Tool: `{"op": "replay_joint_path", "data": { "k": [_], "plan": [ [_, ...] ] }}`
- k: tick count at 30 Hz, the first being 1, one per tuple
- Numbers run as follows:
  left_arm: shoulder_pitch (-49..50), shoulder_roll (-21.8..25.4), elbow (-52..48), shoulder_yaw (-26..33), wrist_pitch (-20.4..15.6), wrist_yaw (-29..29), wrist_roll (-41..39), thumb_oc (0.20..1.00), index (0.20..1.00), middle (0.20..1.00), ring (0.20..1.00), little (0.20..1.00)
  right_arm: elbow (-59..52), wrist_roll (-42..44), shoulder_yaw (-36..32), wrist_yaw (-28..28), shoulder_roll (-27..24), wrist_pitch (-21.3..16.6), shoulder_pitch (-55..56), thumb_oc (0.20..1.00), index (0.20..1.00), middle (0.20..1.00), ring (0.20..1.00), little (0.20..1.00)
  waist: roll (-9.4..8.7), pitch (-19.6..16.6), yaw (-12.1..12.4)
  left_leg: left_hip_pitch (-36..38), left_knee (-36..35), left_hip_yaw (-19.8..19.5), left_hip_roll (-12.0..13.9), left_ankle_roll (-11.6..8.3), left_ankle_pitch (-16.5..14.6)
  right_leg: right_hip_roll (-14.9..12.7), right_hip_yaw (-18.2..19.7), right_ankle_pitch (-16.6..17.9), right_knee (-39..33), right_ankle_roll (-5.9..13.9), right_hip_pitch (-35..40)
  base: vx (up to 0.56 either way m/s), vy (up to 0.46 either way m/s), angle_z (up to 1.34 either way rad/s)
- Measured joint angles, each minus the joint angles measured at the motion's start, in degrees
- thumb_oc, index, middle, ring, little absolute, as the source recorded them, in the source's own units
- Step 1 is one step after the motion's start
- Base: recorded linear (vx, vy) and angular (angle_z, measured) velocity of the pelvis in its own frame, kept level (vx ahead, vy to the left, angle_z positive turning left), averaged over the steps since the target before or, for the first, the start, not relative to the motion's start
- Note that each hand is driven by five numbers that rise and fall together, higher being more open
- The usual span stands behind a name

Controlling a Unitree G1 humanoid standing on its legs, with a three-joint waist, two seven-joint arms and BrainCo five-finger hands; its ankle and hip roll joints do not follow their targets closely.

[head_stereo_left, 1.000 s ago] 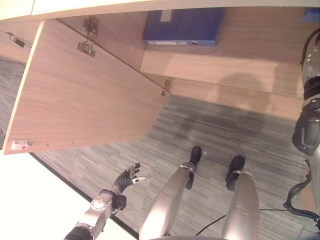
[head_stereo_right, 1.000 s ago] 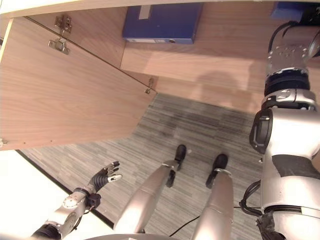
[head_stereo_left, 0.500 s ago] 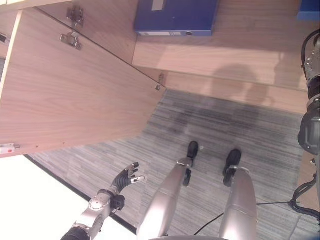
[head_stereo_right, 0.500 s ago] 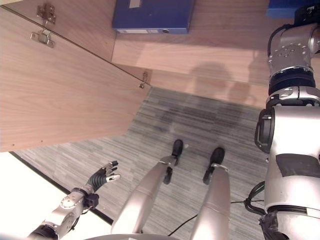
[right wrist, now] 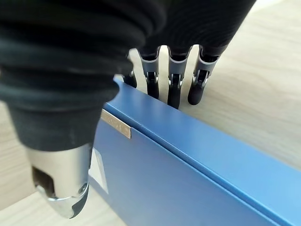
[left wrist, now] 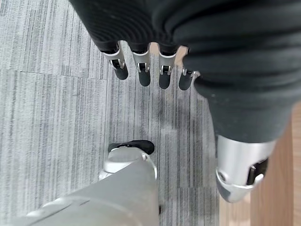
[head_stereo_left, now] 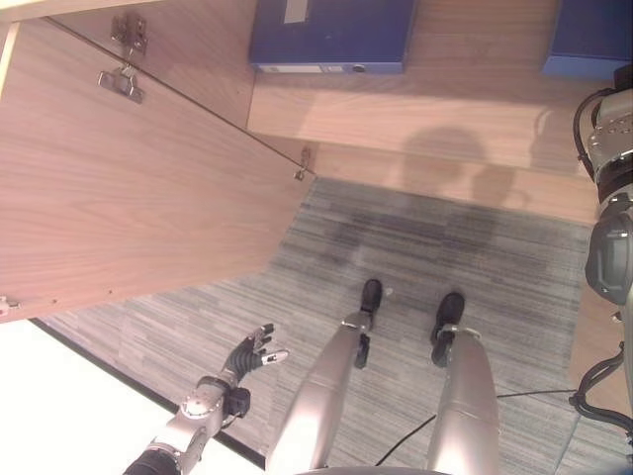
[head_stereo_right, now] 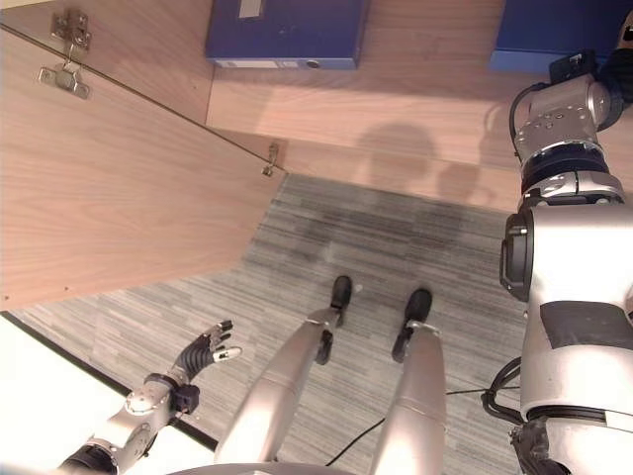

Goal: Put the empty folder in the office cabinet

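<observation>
A blue folder (right wrist: 188, 160) stands between the thumb and the fingers of my right hand (right wrist: 174, 77), which is open around its top edge. In the eye views that folder (head_stereo_right: 554, 35) is at the top right, inside the wooden cabinet, with my right arm reaching up to it. Pale wood of the cabinet (right wrist: 254, 70) lies just beyond the fingertips. My left hand (head_stereo_left: 252, 353) hangs open and holds nothing, low at the left over the grey carpet (left wrist: 51, 117).
A second blue folder (head_stereo_left: 331, 35) lies on the cabinet shelf (head_stereo_left: 396, 114) at top centre. The cabinet door (head_stereo_left: 129, 208) stands wide open at the left, with hinges near its top. A white surface (head_stereo_left: 59, 406) borders the carpet at the lower left.
The view has shifted, so the cabinet sits further left. More of the blue folder by my right hand now shows at the top right. My left hand has stayed in place.
</observation>
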Motion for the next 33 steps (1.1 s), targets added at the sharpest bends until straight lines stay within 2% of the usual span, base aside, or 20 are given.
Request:
{"op": "replay_joint_path", "data": {
  "k": [20,29,33],
  "plan": [
    [-2.47,-0.28,0.88,-0.01,-0.19,0.85,-0.13,1.0,1.0,1.0,1.0,1.0,0.32,2.27,-2.37,-1.52,3.24,-1.16,0.39,1.0,1.0,1.0,1.0,1.0,-0.09,0.02,-0.19,0.72,-2.65,0.12,0.09,0.25,1.73,0.18,-0.02,1.56,-2.25,0.21,0.53,0.0,0.0,0.0],
    [-2.46,-0.38,1.24,-0.07,0.07,0.7,-0.14,1.0,1.0,1.0,1.0,1.0,1.73,1.39,1.8,0.01,2.06,2.52,0.21,1.0,1.0,1.0,1.0,1.0,-0.31,0.08,-0.17,1.03,-3.91,0.06,0.12,0.34,2.56,0.22,-0.09,2.2,-3.1,0.28,0.63,0.0,0.0,0.0],
    [-2.53,-0.39,1.25,-0.06,0.11,0.73,-0.13,1.0,1.0,1.0,1.0,1.0,2.16,-0.13,1.78,0.65,2.21,2.84,0.21,1.0,1.0,1.0,1.0,1.0,-0.49,0.2,-0.36,1.31,-5.61,0.06,0.29,0.4,3.65,0.45,-0.22,3.22,-4.63,0.29,0.73,0.0,0.0,-0.01]
  ]
}}
